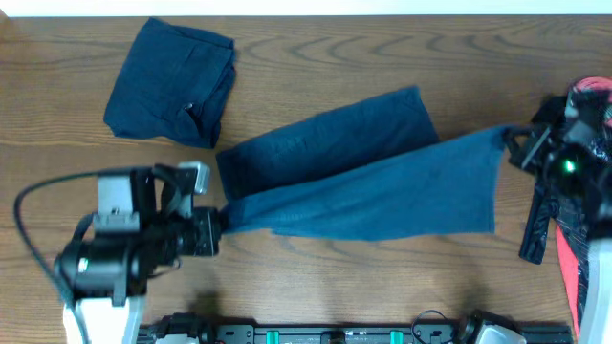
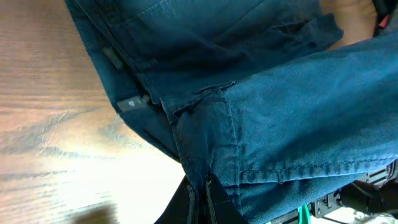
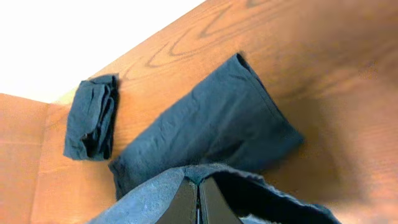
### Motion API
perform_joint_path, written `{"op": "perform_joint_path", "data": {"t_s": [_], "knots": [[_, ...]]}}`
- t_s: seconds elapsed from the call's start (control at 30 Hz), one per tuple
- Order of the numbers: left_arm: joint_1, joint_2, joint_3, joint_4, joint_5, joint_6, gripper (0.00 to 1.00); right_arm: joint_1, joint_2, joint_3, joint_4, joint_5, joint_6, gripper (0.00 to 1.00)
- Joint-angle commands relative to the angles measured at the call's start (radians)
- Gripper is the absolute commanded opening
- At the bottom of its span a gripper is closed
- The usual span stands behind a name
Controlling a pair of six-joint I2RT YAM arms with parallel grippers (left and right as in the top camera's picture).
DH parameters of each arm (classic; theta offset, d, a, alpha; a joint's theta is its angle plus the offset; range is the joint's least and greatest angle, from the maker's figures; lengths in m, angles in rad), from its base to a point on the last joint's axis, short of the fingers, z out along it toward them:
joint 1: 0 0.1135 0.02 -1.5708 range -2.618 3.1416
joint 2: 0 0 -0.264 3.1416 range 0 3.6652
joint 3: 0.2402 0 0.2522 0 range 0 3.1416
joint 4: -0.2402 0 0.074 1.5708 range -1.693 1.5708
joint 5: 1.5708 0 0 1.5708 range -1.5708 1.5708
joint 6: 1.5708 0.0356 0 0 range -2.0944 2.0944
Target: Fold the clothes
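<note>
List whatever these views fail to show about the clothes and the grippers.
- Left wrist: the label on the trousers is too small to read.
- Right wrist: the trousers' gripped edge is hidden behind the right gripper and cut by the bottom edge.
- Overhead: the folded bundle hides its inner layers; garment type unclear.
- Overhead: the red-black item is cut by the right edge.

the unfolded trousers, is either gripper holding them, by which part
Both: the left gripper pinches the trousers at the waist end, the right gripper at a leg's hem corner.
</note>
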Motion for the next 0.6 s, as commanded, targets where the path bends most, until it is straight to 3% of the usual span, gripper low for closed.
{"op": "perform_joint_path", "data": {"t_s": [0.0,0.17,0.37,0.57], "knots": [[-0.002,0.093,-0.020,0.020,-0.041,-0.017,0.06,0.037,0.096,0.007,0.075,0.005,0.056,0.01],[-0.002,0.265,-0.021,0.100,-0.053,-0.017,0.06,0.107,0.272,0.008,0.275,0.004,0.069,0.01],[-0.002,0.436,-0.021,0.311,-0.094,-0.016,0.06,0.159,0.455,0.008,0.526,0.002,0.105,0.01],[-0.002,0.563,-0.021,0.462,-0.163,-0.017,0.06,0.179,0.579,0.008,0.667,0.002,0.147,0.01]]}}
